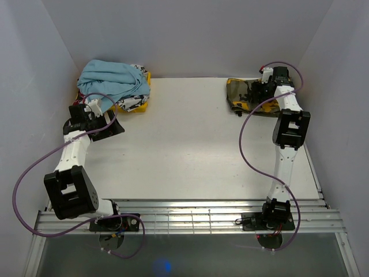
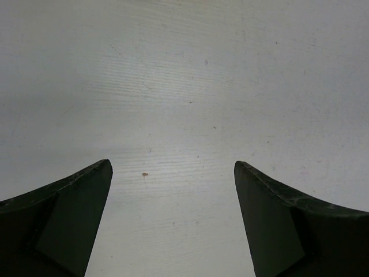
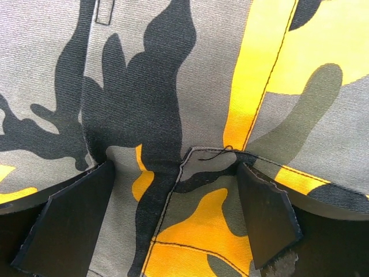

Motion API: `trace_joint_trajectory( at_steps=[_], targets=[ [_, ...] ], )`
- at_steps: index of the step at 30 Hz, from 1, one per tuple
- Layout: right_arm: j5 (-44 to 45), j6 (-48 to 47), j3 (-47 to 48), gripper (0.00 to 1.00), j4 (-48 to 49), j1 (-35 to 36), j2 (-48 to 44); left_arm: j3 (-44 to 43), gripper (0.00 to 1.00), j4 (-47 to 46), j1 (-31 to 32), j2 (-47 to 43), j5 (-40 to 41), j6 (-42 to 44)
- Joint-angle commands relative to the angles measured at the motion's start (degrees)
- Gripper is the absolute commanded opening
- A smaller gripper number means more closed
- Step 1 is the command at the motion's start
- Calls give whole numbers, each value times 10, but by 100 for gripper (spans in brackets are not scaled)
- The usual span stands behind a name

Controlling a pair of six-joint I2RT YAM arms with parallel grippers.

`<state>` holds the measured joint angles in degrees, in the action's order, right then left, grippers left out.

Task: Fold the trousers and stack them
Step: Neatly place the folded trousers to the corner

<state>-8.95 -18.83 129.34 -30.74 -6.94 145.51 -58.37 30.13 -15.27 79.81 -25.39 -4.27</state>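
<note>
Right gripper (image 3: 176, 173) hangs wide open with nothing held, its two fingers spread close over the trousers (image 3: 173, 75) lying right under it, likely so it can pinch the cloth, while the left gripper (image 2: 173, 173), open too, waits over the worktop (image 2: 184, 69).

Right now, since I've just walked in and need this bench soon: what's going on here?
The right gripper is down on the camouflage trousers, which lie in a compact bundle at the table's far right corner. It is open, with a seam edge between its fingers, not closed on it. The left gripper hangs open over bare table, beside a light blue garment piled on a yellow and white one.
</note>
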Motion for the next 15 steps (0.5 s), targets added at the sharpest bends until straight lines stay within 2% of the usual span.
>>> trace_joint_trajectory(
  at_steps=[1,5,13,15],
  targets=[
    [54,-36,-10,90,-3,-7,22,-25,98,8,-1,-8,3,9],
    [29,-38,-47,90,0,-4,-44,-35,98,11,-1,-15,-18,15],
    [-55,-24,-142,90,-7,11,-287,-84,98,-15,-1,-27,-31,47],
    [-67,-12,-183,90,-11,11,-354,-98,98,4,-1,-23,-86,97]
  ],
)
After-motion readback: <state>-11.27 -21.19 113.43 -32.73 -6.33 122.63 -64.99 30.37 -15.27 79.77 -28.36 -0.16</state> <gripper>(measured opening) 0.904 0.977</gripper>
